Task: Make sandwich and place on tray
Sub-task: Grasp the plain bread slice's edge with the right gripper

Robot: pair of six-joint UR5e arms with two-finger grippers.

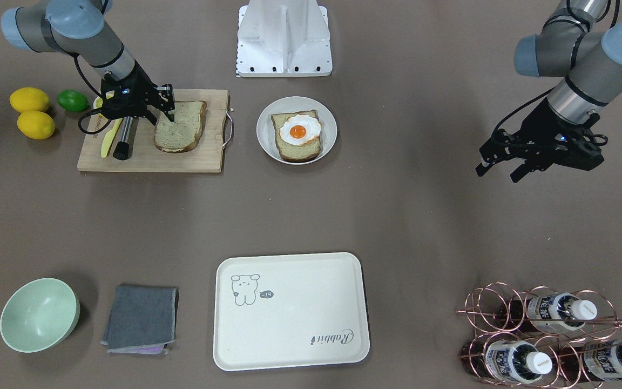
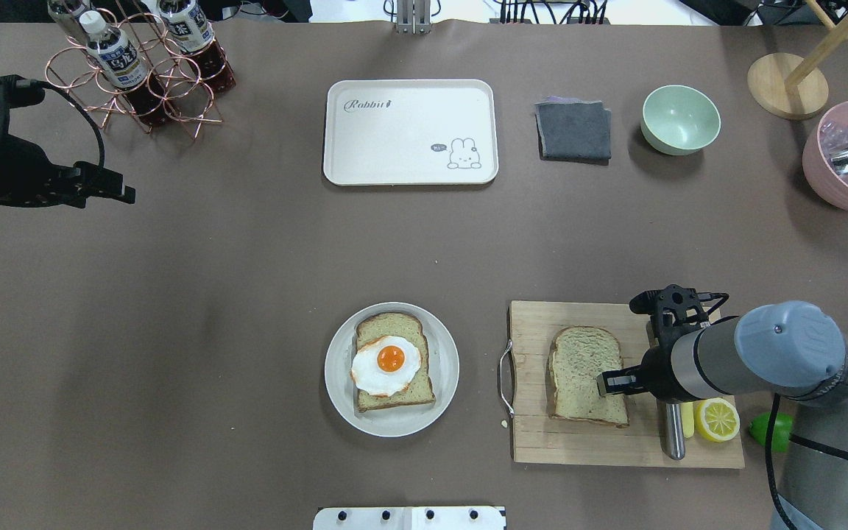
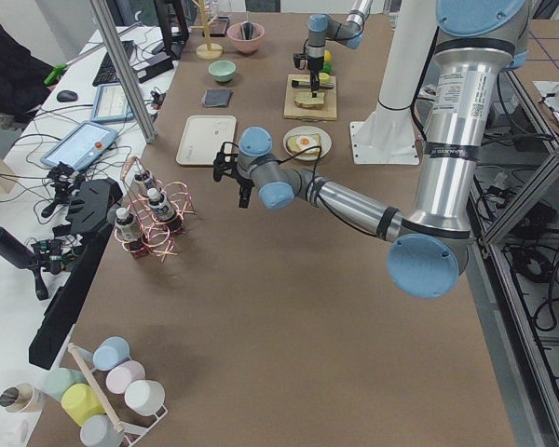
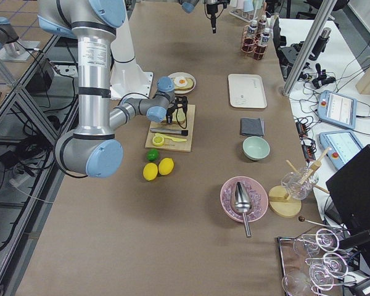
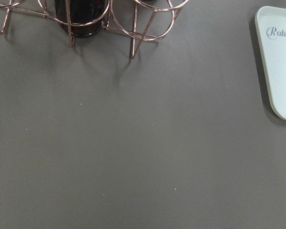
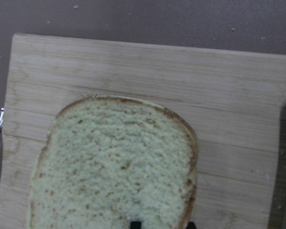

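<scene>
Sandwich [image 2: 393, 368] unassembled: egg-topped slice [image 2: 387, 329] in dish [image 2: 339, 383], plain slice [image 2: 582, 368] on board [image 2: 578, 445].

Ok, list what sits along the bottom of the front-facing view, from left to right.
green bowl → grey cloth → tray → copper bottle rack

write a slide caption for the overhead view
Right gripper over the plain bread slice on the cutting board; egg-topped slice sits in the white dish, tray beyond.
</scene>
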